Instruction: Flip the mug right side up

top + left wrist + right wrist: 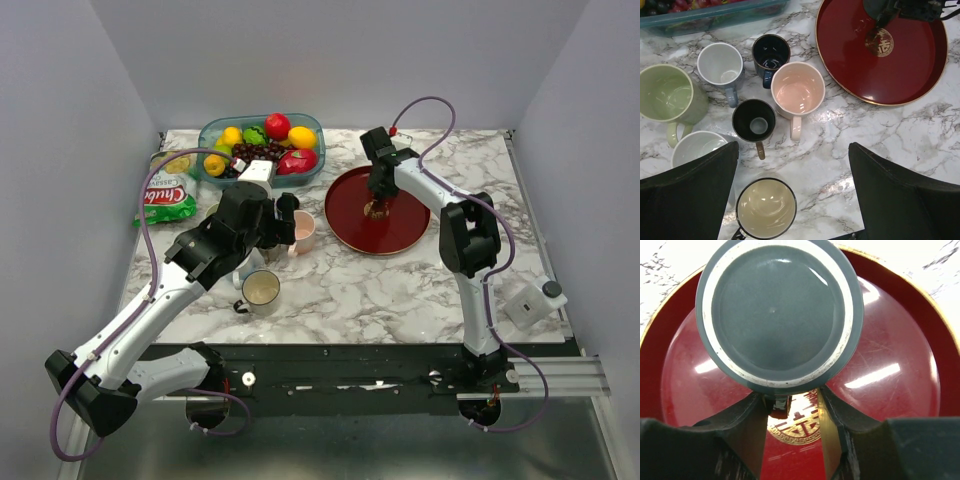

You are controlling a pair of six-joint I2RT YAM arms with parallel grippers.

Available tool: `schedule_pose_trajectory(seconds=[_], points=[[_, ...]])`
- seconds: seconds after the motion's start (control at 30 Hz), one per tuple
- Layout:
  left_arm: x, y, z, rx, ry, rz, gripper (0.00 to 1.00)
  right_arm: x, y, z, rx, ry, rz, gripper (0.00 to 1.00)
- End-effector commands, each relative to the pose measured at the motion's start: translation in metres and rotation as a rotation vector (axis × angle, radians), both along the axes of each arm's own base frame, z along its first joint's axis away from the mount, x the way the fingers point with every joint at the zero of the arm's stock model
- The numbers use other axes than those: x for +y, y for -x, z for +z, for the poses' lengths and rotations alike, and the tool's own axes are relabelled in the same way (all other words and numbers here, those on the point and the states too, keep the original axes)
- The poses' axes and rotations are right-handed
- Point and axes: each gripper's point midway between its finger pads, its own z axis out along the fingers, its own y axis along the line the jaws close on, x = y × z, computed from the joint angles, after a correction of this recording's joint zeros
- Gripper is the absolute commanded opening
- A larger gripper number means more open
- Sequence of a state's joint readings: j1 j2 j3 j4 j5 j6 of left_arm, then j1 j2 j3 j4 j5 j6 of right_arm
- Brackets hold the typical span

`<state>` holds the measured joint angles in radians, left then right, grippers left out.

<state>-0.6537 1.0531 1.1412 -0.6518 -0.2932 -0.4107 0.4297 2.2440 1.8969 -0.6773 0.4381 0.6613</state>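
Right gripper is down over the red tray. The grey mug stands bottom-up on that tray. The fingers are a little apart, one each side of its handle, not pinching yet. The flip is not done. Left gripper hangs wide open above the other mugs.

Left arm stretches forward from base, wrist raised, facing down. Left gripper hovers, jaws spread wide; its fingers sit at lower corners of wrist view. Right arm bends at elbow, forearm angling far-left. Right gripper points down at a slant, fingers only narrow gap apart, not fully closed.
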Motion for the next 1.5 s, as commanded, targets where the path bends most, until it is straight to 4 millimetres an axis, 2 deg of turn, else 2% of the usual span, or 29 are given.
schedule_pose_trajectory(seconds=[0.0, 0.17, 0.27, 0.3, 0.4, 0.57, 0.67, 0.73, 0.8, 0.83, 0.9, 0.93, 1.03, 1.07, 1.13, 1.17, 1.2, 1.23, 1.27, 1.33, 1.37, 1.43, 1.47], points=[[-0.003, -0.001, -0.002, 0.004, 0.012, -0.02, 0.99, -0.012, -0.013, 0.021, -0.061, 0.086, 0.011, 0.49], [-0.003, -0.002, -0.003, 0.005, 0.015, -0.017, 0.99, -0.014, -0.016, 0.026, -0.076, 0.115, 0.04, 0.46], [-0.003, -0.003, -0.004, 0.009, 0.015, -0.02, 0.99, -0.013, -0.018, 0.026, -0.076, 0.113, 0.053, 0.26], [-0.003, -0.003, -0.004, 0.009, 0.015, -0.018, 0.99, -0.012, -0.017, 0.024, -0.073, 0.111, 0.058, 0.15], [-0.002, -0.003, -0.004, 0.01, 0.017, -0.018, 0.99, -0.012, -0.017, 0.023, -0.066, 0.118, 0.068, 0.01], [-0.002, -0.004, -0.004, 0.01, 0.023, -0.016, 0.99, -0.011, -0.014, 0.028, -0.068, 0.118, 0.085, 0.01], [-0.003, -0.005, -0.001, 0.004, 0.026, -0.022, 0.99, -0.008, -0.014, 0.047, -0.104, 0.087, 0.101, 0.0], [-0.004, -0.007, -0.001, 0.005, 0.023, -0.024, 0.99, -0.005, -0.011, 0.071, -0.15, 0.048, 0.113, 0.0], [-0.006, -0.01, 0.005, -0.008, 0.034, -0.031, 0.99, 0.004, -0.003, 0.087, -0.168, -0.011, 0.151, 0.0], [-0.008, -0.012, 0.005, -0.006, 0.032, -0.037, 0.99, 0.007, 0.0, 0.113, -0.22, -0.052, 0.165, 0.0], [-0.011, -0.017, 0.016, -0.028, 0.053, -0.044, 0.99, 0.018, 0.009, 0.14, -0.264, -0.138, 0.211, 0.0], [-0.013, -0.02, 0.018, -0.03, 0.056, -0.047, 0.99, 0.022, 0.016, 0.168, -0.324, -0.185, 0.232, 0.0], [-0.021, -0.03, 0.036, -0.067, 0.099, -0.067, 0.99, 0.04, 0.029, 0.211, -0.421, -0.304, 0.333, 0.0], [-0.026, -0.035, 0.051, -0.101, 0.131, -0.075, 0.99, 0.047, 0.04, 0.237, -0.466, -0.357, 0.39, 0.01], [-0.035, -0.041, 0.063, -0.12, 0.179, -0.113, 0.99, 0.055, 0.048, 0.272, -0.551, -0.412, 0.448, 0.0], [-0.042, -0.045, 0.08, -0.164, 0.218, -0.14, 0.99, 0.068, 0.058, 0.286, -0.569, -0.471, 0.53, 0.01], [-0.047, -0.046, 0.09, -0.185, 0.241, -0.167, 0.99, 0.071, 0.07, 0.314, -0.632, -0.503, 0.578, 0.01], [-0.054, -0.048, 0.096, -0.197, 0.264, -0.198, 0.99, 0.076, 0.074, 0.335, -0.698, -0.533, 0.619, 0.01], [-0.067, -0.046, 0.117, -0.244, 0.314, -0.266, 0.99, 0.083, 0.086, 0.351, -0.725, -0.583, 0.679, 0.01], [-0.08, -0.042, 0.137, -0.288, 0.364, -0.341, 0.99, 0.089, 0.103, 0.391, -0.828, -0.641, 0.753, 0.01], [-0.086, -0.042, 0.159, -0.351, 0.406, -0.375, 0.99, 0.095, 0.114, 0.404, -0.839, -0.702, 0.793, 0.01], [-0.098, -0.032, 0.178, -0.389, 0.472, -0.466, 0.99, 0.098, 0.131, 0.434, -0.917, -0.763, 0.853, 0.01], [-0.102, -0.028, 0.2, -0.453, 0.511, -0.499, 0.99, 0.102, 0.142, 0.448, -0.944, -0.822, 0.899, 0.01]])
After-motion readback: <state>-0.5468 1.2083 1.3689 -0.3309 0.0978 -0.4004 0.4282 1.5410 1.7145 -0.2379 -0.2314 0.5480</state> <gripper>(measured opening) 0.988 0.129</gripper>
